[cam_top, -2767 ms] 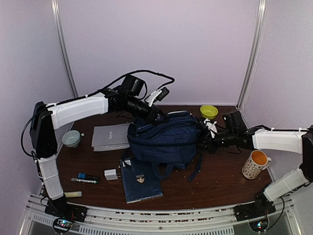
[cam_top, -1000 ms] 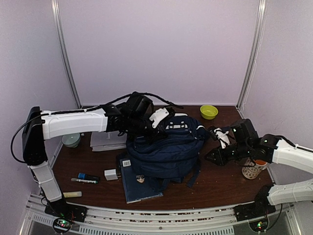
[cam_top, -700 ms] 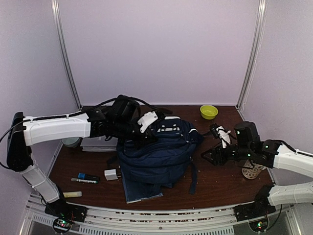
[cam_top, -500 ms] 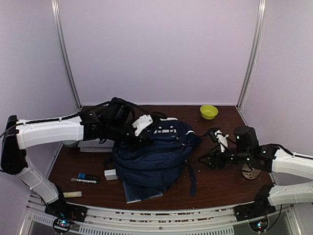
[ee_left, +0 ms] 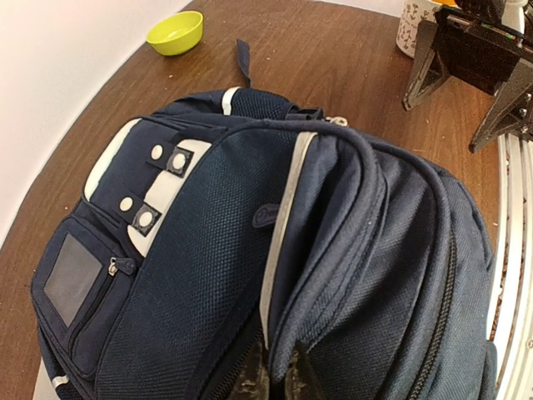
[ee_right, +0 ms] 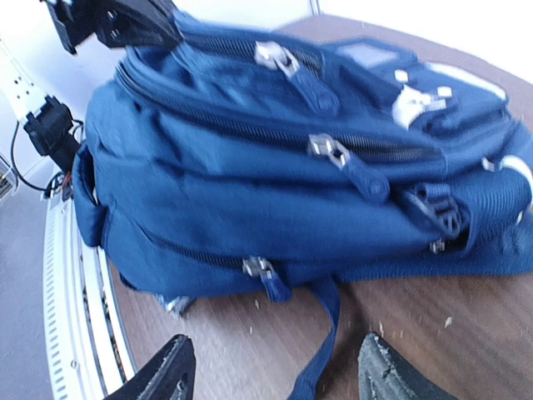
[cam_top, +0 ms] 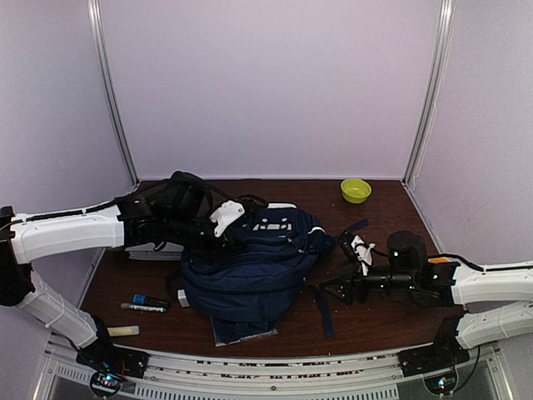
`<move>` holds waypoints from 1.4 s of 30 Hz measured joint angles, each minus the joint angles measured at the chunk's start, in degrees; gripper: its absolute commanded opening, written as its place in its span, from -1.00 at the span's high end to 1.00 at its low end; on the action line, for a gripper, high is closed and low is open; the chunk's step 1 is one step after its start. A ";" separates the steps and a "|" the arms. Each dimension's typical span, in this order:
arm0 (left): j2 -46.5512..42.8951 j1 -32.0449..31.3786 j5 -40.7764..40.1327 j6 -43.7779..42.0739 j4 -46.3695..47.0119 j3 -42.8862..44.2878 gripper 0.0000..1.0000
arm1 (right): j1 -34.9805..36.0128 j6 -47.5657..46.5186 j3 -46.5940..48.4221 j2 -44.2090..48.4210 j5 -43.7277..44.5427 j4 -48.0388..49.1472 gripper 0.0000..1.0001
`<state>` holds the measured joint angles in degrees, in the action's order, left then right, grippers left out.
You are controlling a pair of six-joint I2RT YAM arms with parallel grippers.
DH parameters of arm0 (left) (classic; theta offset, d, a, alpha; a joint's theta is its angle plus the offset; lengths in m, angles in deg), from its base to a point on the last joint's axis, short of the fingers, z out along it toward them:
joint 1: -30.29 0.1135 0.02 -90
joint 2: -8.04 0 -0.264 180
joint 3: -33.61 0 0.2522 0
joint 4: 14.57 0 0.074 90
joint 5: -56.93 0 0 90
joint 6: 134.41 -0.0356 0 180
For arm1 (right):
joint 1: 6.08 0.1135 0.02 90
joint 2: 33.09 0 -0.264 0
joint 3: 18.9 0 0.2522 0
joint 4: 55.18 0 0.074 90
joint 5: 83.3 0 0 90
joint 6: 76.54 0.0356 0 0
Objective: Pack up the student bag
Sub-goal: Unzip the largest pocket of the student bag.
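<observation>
We judge the step in hand to be getting the student bag (cam_top: 250,262), a large navy blue fabric backpack with white stripe trim, steadied so that a compartment can be unzipped for packing. To do it well, we would hold the left pinch firm and slightly lifted so the cloth along the zip stays taut. We would then bring the right fingers onto the silver zip pull with its blue fabric tab (ee_right: 323,148), straight ahead of them, and draw along the zip line rather than away from the bag. The left gripper (ee_left: 275,379) is clamped together on a fold of the bag's upper fabric beside a seam, with the bag's body spreading out in front of it. The right gripper (ee_right: 271,375) stands with its fingers well apart and holds nothing. The bag's zipped side lies just ahead of it, and a dark strap (ee_right: 321,350) trails across the brown wooden table (ee_right: 466,317) between its fingers, unclamped.
</observation>
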<state>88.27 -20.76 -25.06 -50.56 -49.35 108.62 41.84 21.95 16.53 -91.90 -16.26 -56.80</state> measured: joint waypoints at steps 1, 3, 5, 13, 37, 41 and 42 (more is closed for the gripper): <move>-0.07 0.00 -0.04 0.00 -0.02 0.00 1.00 | 0.33 -0.13 -0.61 -0.52 0.42 2.84 -0.35; -0.13 0.00 -0.04 0.00 -0.04 0.00 1.00 | 0.96 -0.28 -2.21 -2.16 1.07 8.26 -0.34; -0.17 0.04 -0.04 0.00 -0.07 0.00 1.00 | 1.36 -0.46 -4.17 -5.07 1.62 13.97 -0.31; -0.20 0.11 0.37 0.00 -0.48 0.17 1.00 | 1.64 -2.89 -5.81 -24.24 1.97 32.30 -0.25; 0.11 0.39 0.79 0.04 -3.13 2.21 1.00 | 2.03 -5.97 -2.82 -34.45 -1.99 48.94 0.47; 0.17 0.39 0.81 0.04 -3.15 2.23 1.00 | 2.14 -6.38 -2.27 -34.56 -3.43 48.41 0.73; 0.24 0.39 0.81 0.04 -3.19 2.29 1.00 | 2.16 -6.43 -2.08 -34.73 -3.80 48.24 0.74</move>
<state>88.51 -20.36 -24.25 -50.52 -52.54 110.92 44.00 15.52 14.45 -126.63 -20.06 -8.57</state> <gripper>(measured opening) 0.028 0.167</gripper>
